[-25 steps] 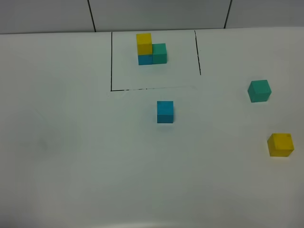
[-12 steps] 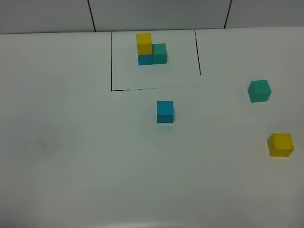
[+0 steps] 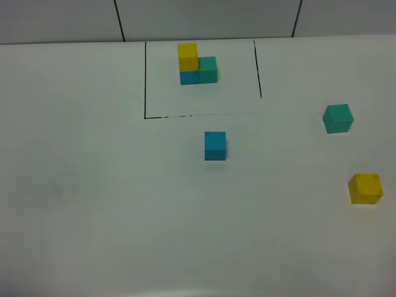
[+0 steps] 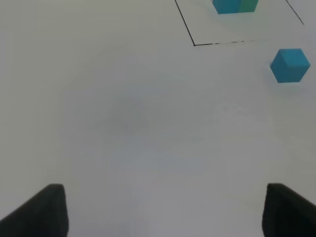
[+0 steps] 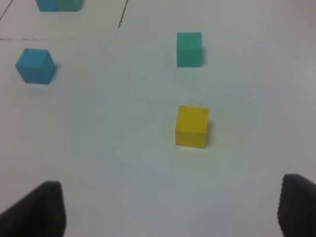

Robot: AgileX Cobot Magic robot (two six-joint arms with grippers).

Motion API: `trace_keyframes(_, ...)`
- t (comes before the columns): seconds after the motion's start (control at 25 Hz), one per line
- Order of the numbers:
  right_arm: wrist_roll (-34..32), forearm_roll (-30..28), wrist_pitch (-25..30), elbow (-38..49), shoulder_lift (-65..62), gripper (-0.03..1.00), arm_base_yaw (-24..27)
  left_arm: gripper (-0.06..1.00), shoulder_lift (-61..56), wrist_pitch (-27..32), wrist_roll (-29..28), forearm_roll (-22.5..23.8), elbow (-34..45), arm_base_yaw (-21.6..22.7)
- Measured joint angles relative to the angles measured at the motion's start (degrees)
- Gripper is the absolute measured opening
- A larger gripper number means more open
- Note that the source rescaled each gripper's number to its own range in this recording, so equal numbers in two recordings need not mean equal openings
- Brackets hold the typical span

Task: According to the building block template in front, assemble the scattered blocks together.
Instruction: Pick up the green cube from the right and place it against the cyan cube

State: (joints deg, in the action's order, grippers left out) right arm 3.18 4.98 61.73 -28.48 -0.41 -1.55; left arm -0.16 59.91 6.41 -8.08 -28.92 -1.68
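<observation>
- I see the black-lined rectangle template point(image 3: 198, 68) at the far side of the white table point(image 3: 93, 198): yellow on blue, teal alongside.
- The plain sky-blue cube point(image 3: 215, 146) sits just outside the frame's near line.
- The teal-green cube point(image 3: 338, 118) and the yellow cube point(image 3: 365, 189) lie apart on the right.
- My left gripper point(image 4: 168, 212) is spread wide, holding nothing.
- My right gripper point(image 5: 168, 207) is wide and empty too, with the yellow cube ahead of it.

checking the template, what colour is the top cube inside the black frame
Yellow top cube, best seen in the exterior high view.
</observation>
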Motion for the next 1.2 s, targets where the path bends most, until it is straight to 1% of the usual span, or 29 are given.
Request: trace_keyframes(1.2, -0.04, 0.00, 0.00, 0.00, 0.00, 0.75, 0.00, 0.67, 0.00, 0.00, -0.11, 0.00, 0.00, 0.00)
